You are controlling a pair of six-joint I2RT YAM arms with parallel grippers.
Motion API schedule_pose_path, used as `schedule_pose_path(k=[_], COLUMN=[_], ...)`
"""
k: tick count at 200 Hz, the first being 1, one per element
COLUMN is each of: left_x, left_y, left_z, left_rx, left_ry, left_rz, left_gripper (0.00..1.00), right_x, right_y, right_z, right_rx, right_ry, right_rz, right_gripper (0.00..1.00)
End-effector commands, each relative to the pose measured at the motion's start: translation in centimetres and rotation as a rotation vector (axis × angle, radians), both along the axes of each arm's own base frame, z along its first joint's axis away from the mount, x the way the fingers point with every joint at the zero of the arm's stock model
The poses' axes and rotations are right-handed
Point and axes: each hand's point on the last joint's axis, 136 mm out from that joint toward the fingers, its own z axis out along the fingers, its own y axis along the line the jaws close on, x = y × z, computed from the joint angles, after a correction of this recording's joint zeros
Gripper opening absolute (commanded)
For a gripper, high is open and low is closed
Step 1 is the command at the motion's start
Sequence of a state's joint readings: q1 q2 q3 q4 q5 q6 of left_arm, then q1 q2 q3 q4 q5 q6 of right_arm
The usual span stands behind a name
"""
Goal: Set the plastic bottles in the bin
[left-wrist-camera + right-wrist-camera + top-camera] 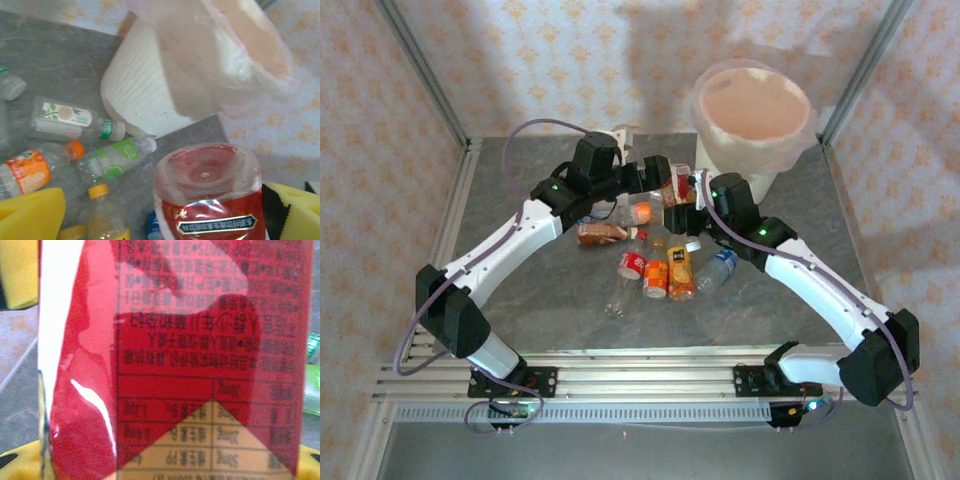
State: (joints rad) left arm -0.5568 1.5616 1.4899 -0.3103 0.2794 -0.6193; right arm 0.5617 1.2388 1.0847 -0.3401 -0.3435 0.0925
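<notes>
Top view: left arm (pixel 520 235) and right arm (pixel 810 275) meet mid-counter, just in front of the bin (pixel 745 155). The red-label bottle (pixel 669 186) sits between the two wrists, near the bin but not in it. Loose bottles (pixel 655 270) lie in a cluster on the counter (pixel 520 160) nearer the bases. Finger state is not readable from here. Left wrist: left fingers (pixel 30 215) are spread wide. The red-label bottle (pixel 207 190) sits between them, base toward the camera. The pad on the left side of the view is clear of it; the other pad is just beside it, and I can't tell if they touch. Behind it is the bin (pixel 140 95), bag folded over the rim. A green-label bottle (pixel 117 157), white-label bottle (pixel 65 117) and orange-label bottle (pixel 25 172) lie on the counter (pixel 55 55) by its base. Right wrist: right fingers (pixel 20 465) are narrow, closed on the red-label bottle (pixel 200 340), its label right up at the lens.
</notes>
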Motion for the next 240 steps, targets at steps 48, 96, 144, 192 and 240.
schedule_pose_path(k=[48,96,144,192,240], left_x=[-1.4,-2.4,-2.2,-3.1,-4.4], left_y=[11.4,12.8,12.2,13.7,15.5], left_z=[0.3,-3.5,-4.9,-6.6,-7.4], left_rx=[0.142,0.214,0.207,0.253,0.258], left_ry=[-0.026,0.011,-0.016,0.045,0.071], left_rz=[0.496,0.529,0.480,0.536,0.610], left_gripper=[1.00,1.00,1.00,1.00,1.00], right_x=[5.7,10.9,17.9,22.5,24.9], right_y=[-7.0,-10.1,-15.1,-16.5,-14.5], right_z=[9.0,15.1,16.6,13.5,9.6], right_rx=[0.014,0.064,0.098,-0.002,0.037], right_ry=[-0.171,-0.270,-0.249,-0.125,-0.022], right_rz=[-0.295,-0.376,-0.493,-0.559,-0.484], right_gripper=[0.39,0.38,0.38,0.40,0.51])
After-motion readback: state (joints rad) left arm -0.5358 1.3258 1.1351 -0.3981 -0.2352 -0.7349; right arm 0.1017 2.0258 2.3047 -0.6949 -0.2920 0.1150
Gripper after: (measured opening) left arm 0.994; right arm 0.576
